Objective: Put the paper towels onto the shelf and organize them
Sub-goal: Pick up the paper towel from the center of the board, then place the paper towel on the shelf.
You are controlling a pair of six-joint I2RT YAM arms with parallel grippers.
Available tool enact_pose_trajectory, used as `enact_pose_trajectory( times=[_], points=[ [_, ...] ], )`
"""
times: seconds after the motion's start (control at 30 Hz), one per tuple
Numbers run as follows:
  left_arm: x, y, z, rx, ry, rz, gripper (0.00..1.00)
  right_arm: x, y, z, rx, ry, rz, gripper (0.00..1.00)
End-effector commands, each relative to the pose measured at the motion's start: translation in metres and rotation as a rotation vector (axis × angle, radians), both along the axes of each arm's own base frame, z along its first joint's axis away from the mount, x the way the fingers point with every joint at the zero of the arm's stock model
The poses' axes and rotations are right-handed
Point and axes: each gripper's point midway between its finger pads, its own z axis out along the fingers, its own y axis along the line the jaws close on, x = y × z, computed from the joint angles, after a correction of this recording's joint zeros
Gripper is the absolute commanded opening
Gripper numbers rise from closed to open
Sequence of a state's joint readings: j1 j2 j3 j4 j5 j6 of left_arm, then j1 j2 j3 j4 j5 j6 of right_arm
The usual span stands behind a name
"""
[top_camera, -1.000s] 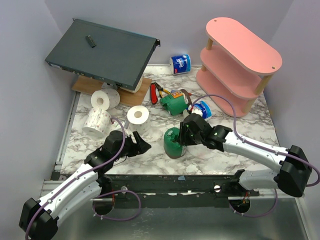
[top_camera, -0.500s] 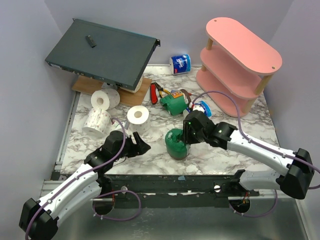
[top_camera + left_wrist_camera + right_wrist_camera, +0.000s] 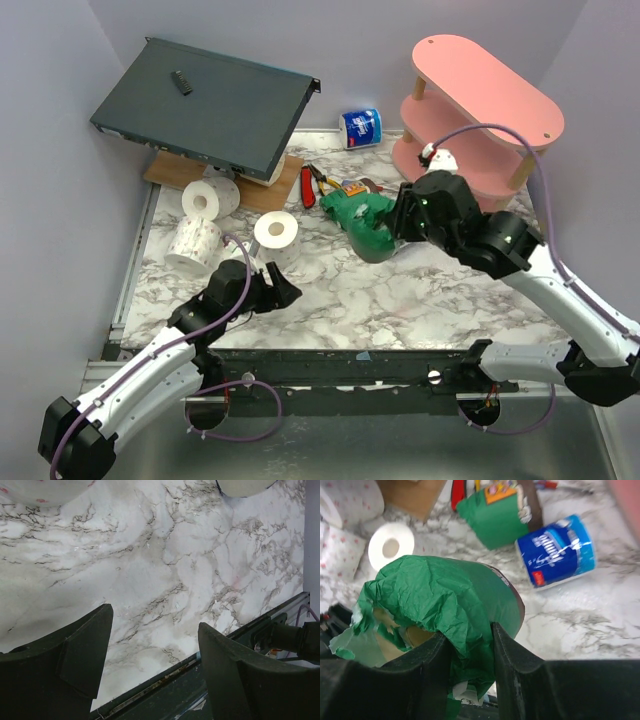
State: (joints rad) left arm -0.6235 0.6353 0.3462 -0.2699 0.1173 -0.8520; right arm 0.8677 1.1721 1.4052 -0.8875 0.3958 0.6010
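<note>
Pinching crinkled green wrapper on the cylindrical roll (image 3: 445, 592), right fingers (image 3: 427, 672) grip; left fingers (image 3: 80, 655) spread.

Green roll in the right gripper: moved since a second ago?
Yes. The green roll, held in the right gripper, went from near the front rail up toward the pink shelf.

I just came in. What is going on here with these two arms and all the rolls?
The right gripper is shut on a green-wrapped roll and holds it, apparently raised above the marble table, near the pink shelf. The left gripper is open and holds nothing, low over the table's near edge. No roll shows on the shelf. The white rolls, a second green roll and blue rolls lie on the table.
</note>
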Motion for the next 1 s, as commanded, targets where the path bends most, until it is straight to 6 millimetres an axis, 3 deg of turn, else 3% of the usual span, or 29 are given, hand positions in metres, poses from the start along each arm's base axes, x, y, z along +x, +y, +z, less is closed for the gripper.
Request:
enact_pose_trajectory(
  times=[0.0, 0.23, 0.43, 0.63, 0.97],
  points=[
    [0.006, -0.007, 0.017, -0.029, -0.043, -0.023, 0.71, 0.02, -0.044, 0.057, -0.043, -0.147, -0.155, 0.36],
    [0.007, -0.011, 0.028, -0.046, -0.06, -0.038, 0.7, 0.08, -0.098, 0.116, 0.022, -0.243, -0.315, 0.35],
    [0.007, -0.015, 0.036, -0.079, -0.071, -0.046, 0.7, 0.116, -0.108, 0.165, 0.111, -0.315, -0.389, 0.35],
    [0.007, -0.021, 0.043, -0.097, -0.069, -0.069, 0.7, 0.134, -0.117, 0.212, 0.232, -0.414, -0.452, 0.34],
    [0.006, -0.027, 0.04, -0.12, -0.062, -0.091, 0.7, 0.144, -0.17, 0.257, 0.262, -0.575, -0.68, 0.35]
  ],
)
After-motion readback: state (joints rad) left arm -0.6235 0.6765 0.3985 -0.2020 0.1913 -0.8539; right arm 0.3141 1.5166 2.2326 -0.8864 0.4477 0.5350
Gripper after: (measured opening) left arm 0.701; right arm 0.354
